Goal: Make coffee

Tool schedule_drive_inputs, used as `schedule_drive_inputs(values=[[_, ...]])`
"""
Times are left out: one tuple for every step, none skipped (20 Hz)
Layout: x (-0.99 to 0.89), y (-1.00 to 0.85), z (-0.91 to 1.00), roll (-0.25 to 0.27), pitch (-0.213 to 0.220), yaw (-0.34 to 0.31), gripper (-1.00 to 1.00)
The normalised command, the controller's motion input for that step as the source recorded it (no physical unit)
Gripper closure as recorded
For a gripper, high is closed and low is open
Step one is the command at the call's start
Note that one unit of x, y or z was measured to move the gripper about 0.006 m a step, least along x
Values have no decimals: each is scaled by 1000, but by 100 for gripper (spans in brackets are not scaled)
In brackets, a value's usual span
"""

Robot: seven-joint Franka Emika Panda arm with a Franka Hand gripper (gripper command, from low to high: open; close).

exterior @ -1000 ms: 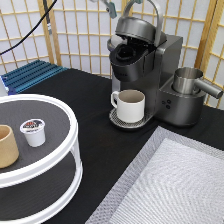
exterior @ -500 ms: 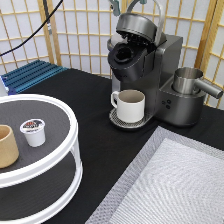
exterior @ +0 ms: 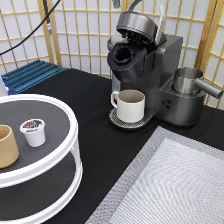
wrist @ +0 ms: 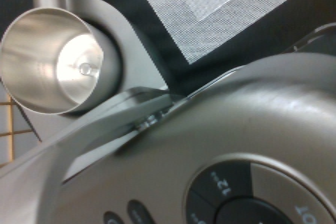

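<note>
Early stage, seemingly: coffee maker [exterior: 150, 75] lid up, mug [exterior: 131, 105] waiting beneath. Coffee pod [exterior: 33, 131] untouched on the round stand [exterior: 70, 125] at exterior view's left. Gripper [exterior: 116, 3] barely in sight above the machine; partly open.

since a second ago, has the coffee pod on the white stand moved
No. The coffee pod sits on the white stand, beside the wooden cup, in the same place as before. The gripper is barely in the exterior view.
</note>
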Motion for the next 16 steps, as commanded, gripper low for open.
schedule_drive_inputs(values=[[0,-943,274,66,0,63,-100],[-6,-966,223,32,0,60,-100],[0,-954,134,21,0,67,-100],[0,-957,71,8,14,62,-100],[-20,-1000,0,26,32,45,-100],[-49,-1000,0,20,35,33,-100],[-83,-1000,0,0,58,14,-100],[-143,-1000,0,0,36,1,-100],[-217,-1000,-100,0,13,0,-100],[-266,-1000,-217,-26,0,0,-100],[-360,-934,-414,-76,-16,0,-100],[-457,-783,-489,-43,-43,-48,-100],[-543,-503,-520,-5,-49,-160,-100],[-511,-263,-409,0,-20,-252,-100],[-377,-183,-406,0,-7,-298,-100],[-266,-129,-397,0,0,-331,-100]])
